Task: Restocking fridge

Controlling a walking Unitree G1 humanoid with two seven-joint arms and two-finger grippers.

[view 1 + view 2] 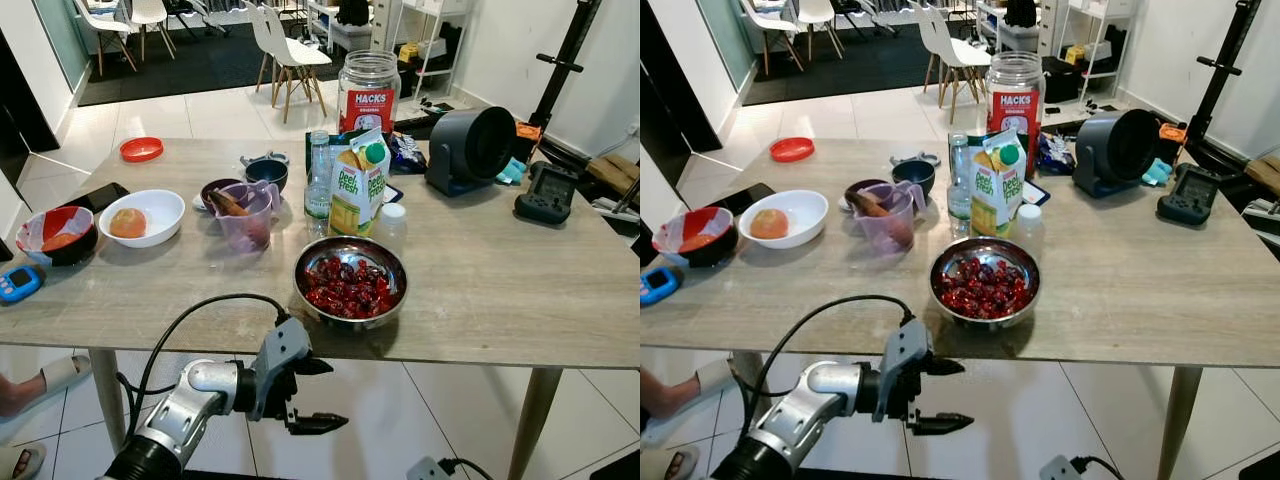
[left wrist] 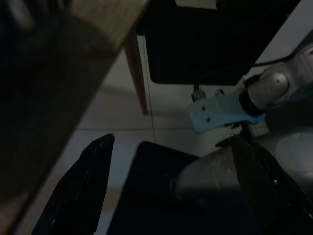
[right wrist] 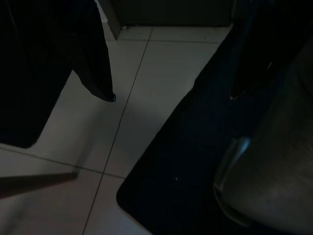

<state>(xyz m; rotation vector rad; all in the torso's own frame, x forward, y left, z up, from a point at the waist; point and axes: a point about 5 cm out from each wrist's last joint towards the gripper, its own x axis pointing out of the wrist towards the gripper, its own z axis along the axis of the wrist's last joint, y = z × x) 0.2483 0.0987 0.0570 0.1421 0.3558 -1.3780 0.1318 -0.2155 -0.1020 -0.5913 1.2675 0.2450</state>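
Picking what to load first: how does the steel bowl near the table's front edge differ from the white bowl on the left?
The steel bowl is shiny metal and heaped with dark red fruit; the white bowl is matte and holds one round orange item. The steel bowl sits nearest the open left tool; the white bowl lies further left. Both stand upright and uncovered.

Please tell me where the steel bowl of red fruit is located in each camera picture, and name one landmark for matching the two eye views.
Left eye view: steel bowl, centre, near the table's front edge.
Right eye view: steel bowl, centre, same edge.
Left wrist view: not in it.
Right wrist view: not in it.
Shared landmark: juice carton directly behind the bowl.
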